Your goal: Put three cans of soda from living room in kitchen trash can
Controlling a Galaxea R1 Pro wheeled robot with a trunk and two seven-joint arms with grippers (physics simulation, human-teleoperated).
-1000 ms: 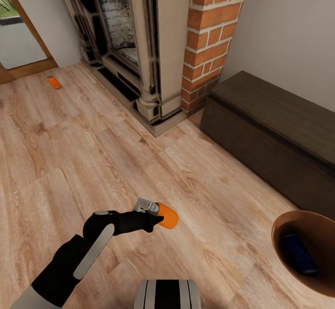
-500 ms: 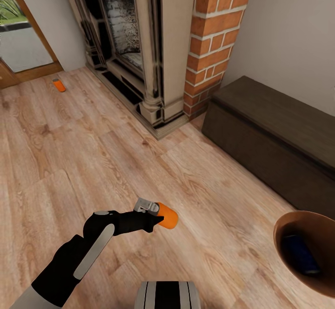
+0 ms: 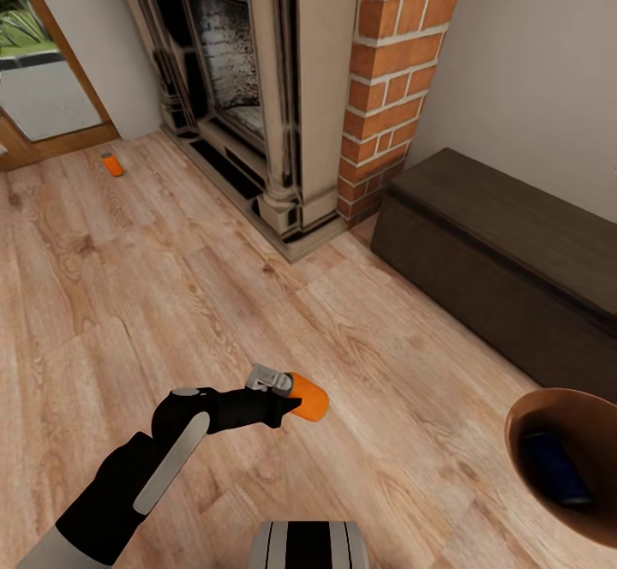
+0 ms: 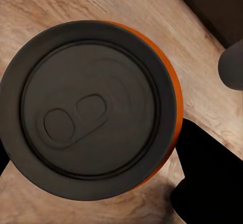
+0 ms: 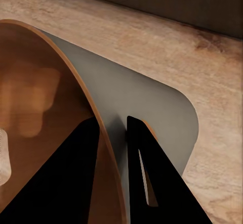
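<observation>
So in the head view the left gripper [image 3: 287, 398] is clamped on an orange can [image 3: 308, 397], held out low over the wood floor [image 3: 386, 329], tipped sideways with the silver top back toward the wrist. Down at the right edge there's the trash can [image 3: 514, 432], brown inside, with the blue can [image 3: 553, 464] already lying in it. The other orange can [image 3: 111, 164] stands way off by the glass door [image 3: 43, 89], left of the fireplace [image 3: 257, 80], and a dark bench [image 3: 506, 252] runs along the wall. Compared with a second ago the whole scene has slid a bit, fireplace and far can drifting rightward and down in frame while the arm, held can and bin sit in basically the same spot, so I read that as the base or head turning, not anything being dropped or moved. Left wrist view: just the can's top [image 4: 91, 110] close up, with a dark finger [image 4: 212, 183] hugging the side, so the grip looks solid. Right wrist view: the two fingers [image 5: 147, 183] straddle the bin's rim [image 5: 109, 148], one inside and one outside, pinched on the wall. My guess is one can done, one in hand that could go in the bin next, and one more to fetch.
</observation>
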